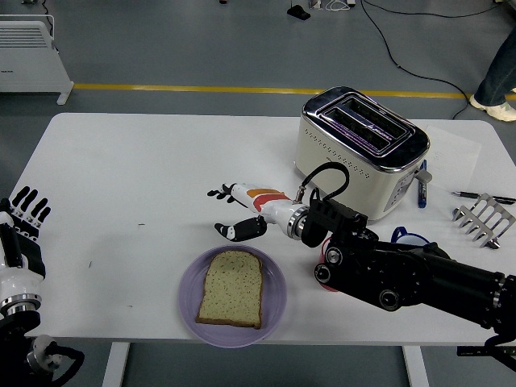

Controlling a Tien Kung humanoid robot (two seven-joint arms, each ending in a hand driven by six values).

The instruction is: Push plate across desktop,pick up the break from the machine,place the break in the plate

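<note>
Person (501, 81) cropped at right edge

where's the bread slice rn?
In the head view the bread slice lies flat on the purple plate near the table's front edge, centre-left, just below the right hand, which hovers open above the table without touching it.
</note>
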